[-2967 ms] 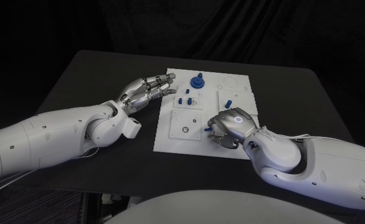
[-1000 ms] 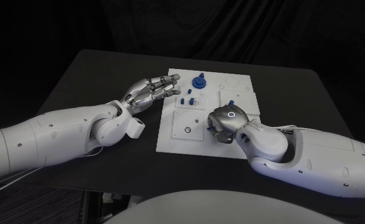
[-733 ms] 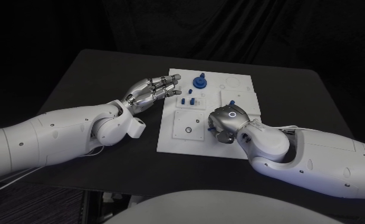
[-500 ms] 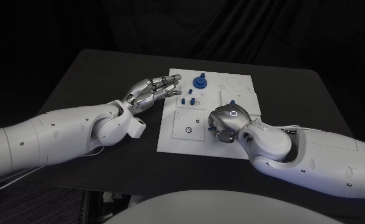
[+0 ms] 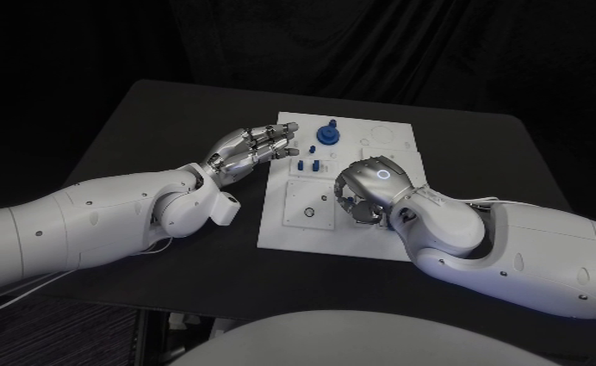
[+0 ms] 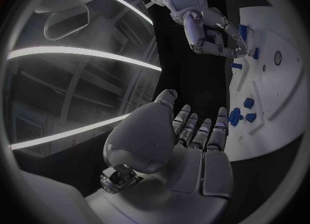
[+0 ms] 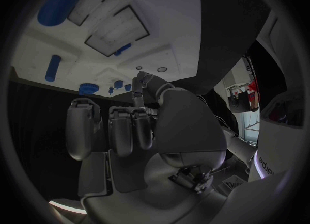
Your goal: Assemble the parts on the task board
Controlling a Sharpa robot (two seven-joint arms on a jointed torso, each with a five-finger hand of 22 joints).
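Black cloth hangs behind the black table (image 5: 162, 116), and in the head view we see the white task board (image 5: 385, 138) lying at the table's middle. Our left hand (image 5: 249, 149) hovers at the board's left edge, fingers stretched out and slightly apart, holding nothing. Our right hand (image 5: 364, 189) sits over the board's near half with its fingers curled down; we cannot tell whether anything is between them. On the far part of the board stands a round blue part (image 5: 328, 134), with small blue pegs (image 5: 307, 164) just nearer, between the two hands

From the left wrist view, the left hand (image 6: 194, 136) shows its fingers straight and close together with nothing in them, their tips beside blue parts (image 6: 240, 115) on the task board (image 6: 284, 95). The right hand (image 6: 206, 28) is seen farther off, fingers bent down to the board by another blue part (image 6: 243, 30)

From the right wrist view, the right hand (image 7: 129, 131) has its fingers bent inward above the task board (image 7: 39, 53), on which lie a large round blue part (image 7: 55, 10), a blue peg (image 7: 53, 67) and smaller blue pieces (image 7: 88, 88). Whether it grips a piece we cannot tell
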